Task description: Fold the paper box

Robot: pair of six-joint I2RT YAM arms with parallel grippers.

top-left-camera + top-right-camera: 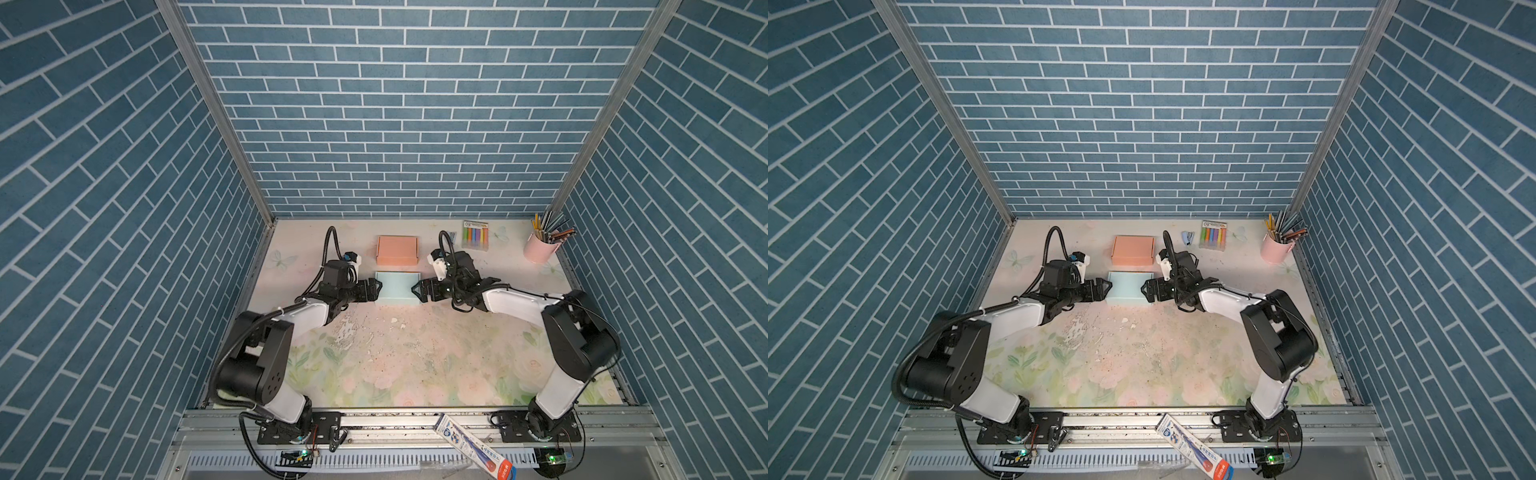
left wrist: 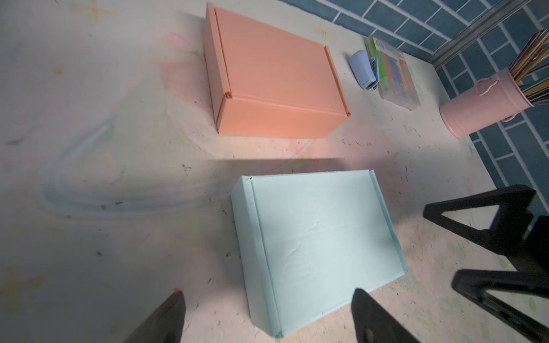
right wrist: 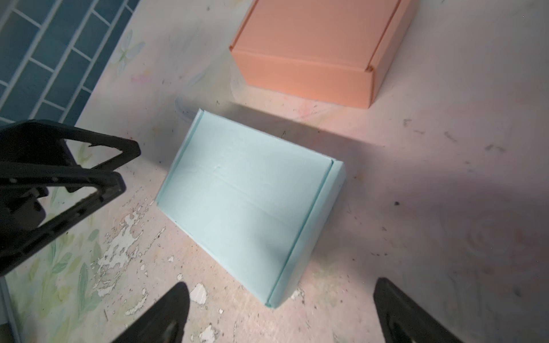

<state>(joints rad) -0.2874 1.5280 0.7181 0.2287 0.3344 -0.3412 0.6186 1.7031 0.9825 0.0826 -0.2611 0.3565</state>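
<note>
The light blue paper box (image 1: 397, 289) (image 1: 1129, 287) lies flat and closed on the mat between my two grippers. My left gripper (image 1: 377, 286) (image 1: 1109, 286) stands at the box's left end, open, its fingers apart from the box. In the left wrist view the blue box (image 2: 318, 243) lies beyond the wide jaws of the left gripper (image 2: 269, 297). My right gripper (image 1: 414, 289) (image 1: 1144, 287) is open at the right end. In the right wrist view a corner of the box (image 3: 246, 205) reaches between the spread fingers of the right gripper (image 3: 282, 283), untouched.
A closed orange box (image 1: 397, 250) (image 2: 276, 74) sits just behind the blue one. At the back right are a marker case (image 1: 475, 235), a small blue stapler (image 1: 1187, 237) and a pink cup of pencils (image 1: 540, 249). A tube (image 1: 473, 444) lies on the front rail.
</note>
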